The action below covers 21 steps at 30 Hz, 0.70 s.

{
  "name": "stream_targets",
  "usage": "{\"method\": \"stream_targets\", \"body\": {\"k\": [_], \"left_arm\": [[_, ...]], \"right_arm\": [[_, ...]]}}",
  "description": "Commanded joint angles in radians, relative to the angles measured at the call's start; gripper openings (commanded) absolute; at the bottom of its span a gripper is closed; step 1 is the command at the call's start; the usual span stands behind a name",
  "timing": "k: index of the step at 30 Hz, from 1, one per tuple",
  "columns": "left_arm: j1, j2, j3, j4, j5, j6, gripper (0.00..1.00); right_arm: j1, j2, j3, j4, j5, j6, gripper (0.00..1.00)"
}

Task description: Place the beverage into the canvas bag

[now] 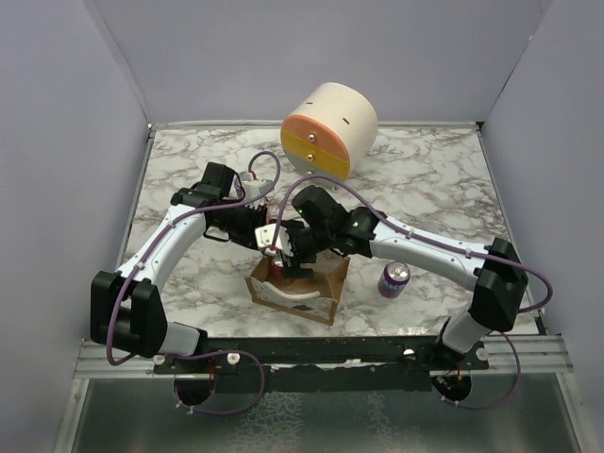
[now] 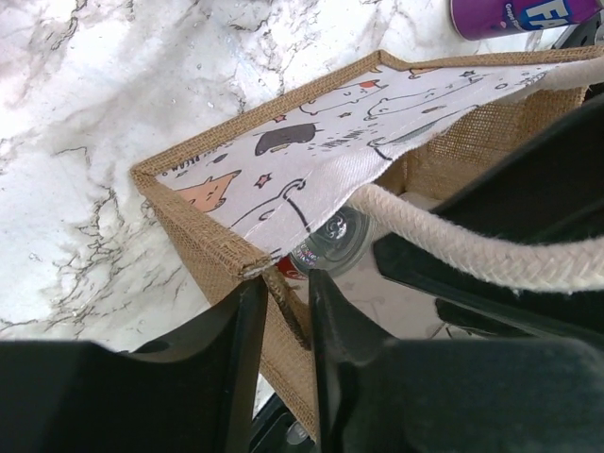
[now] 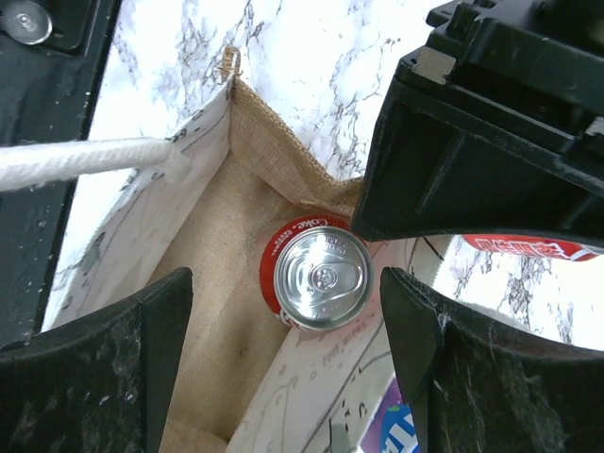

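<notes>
We judge the placing done: 1 can (image 3: 324, 274) stands inside the bag (image 1: 332, 278). Right gripper (image 3: 286, 302) hangs parted above it; left gripper (image 2: 283, 294), slightly parted, straddles the bag's wall. Next we should lift the right one clear.

The left arm (image 1: 160, 255) and the right arm (image 1: 434, 250) have white shells with bulky black joints. Thin purple cables (image 1: 330, 184) loop along them. The right fingers (image 3: 104, 368) are black with grey scuffs. In the right wrist view a silver screw (image 3: 26, 21) sits at eleven o'clock.

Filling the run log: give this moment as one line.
red can upright in bag | right gripper open above it | left gripper astride bag wall, grip unclear | purple can on table
</notes>
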Motion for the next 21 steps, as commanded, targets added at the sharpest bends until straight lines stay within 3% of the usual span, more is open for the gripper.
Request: {"method": "stream_targets", "body": {"k": [1,12,21], "left_arm": [[-0.002,-0.026,0.003,-0.016,0.035,0.030,0.30],[0.000,-0.032,0.051,-0.034,0.038,0.082,0.45],[-0.001,-0.038,0.059,-0.026,0.047,0.131,0.52]], "right_arm": [[-0.006,-0.101,-0.011,-0.025,-0.036,-0.011,0.79],[-0.035,-0.283,-0.043,-0.096,-0.059,-0.040,0.77],[-0.302,-0.504,-0.174,-0.159,-0.152,-0.001,0.78]]}}
